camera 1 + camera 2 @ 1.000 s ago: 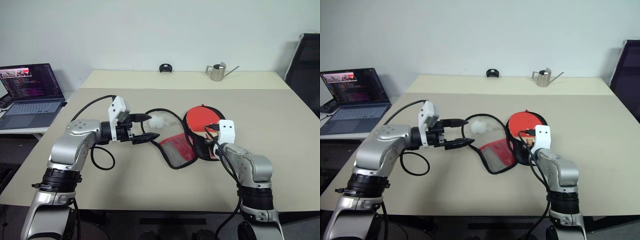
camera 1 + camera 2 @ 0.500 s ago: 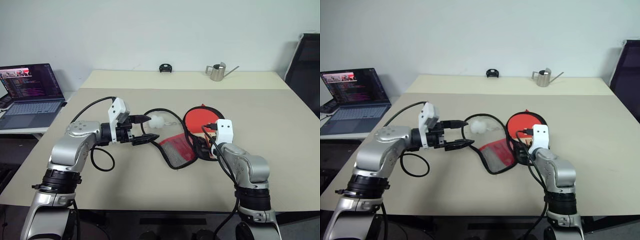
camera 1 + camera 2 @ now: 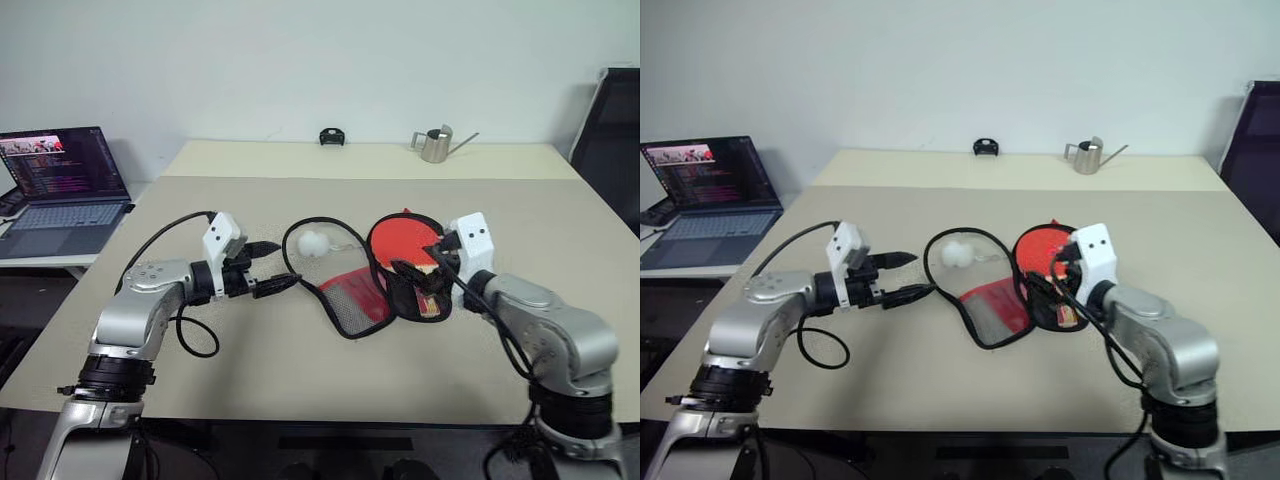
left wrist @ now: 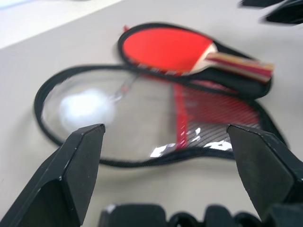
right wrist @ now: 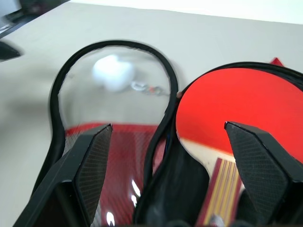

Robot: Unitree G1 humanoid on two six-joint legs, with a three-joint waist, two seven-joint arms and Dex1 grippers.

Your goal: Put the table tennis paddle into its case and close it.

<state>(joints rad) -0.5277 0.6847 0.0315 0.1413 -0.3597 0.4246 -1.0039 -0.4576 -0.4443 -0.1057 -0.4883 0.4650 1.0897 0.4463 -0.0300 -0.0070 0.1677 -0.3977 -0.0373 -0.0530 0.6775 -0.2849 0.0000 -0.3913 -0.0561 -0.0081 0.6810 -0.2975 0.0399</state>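
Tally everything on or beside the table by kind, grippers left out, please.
Table tennis paddle: 1
Case, lying open: 1
White balls: 2
Metal watering can: 1
Small black object at the far edge: 1
Laptop on the side desk: 1
Total: 7

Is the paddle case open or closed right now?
Open: the case lies spread flat, its flap beside the half holding the table tennis paddle.

Beige worktop (image 3: 300, 390) with case, paddle and small items.

At centre the case (image 3: 345, 290) lies unzipped and spread flat; the table tennis paddle (image 3: 405, 240) lies in its right half, two white balls (image 3: 313, 243) under the left half's clear panel. At the far edge stand a metal watering can (image 3: 436, 144) and, left of it, a small black object (image 3: 332, 136).
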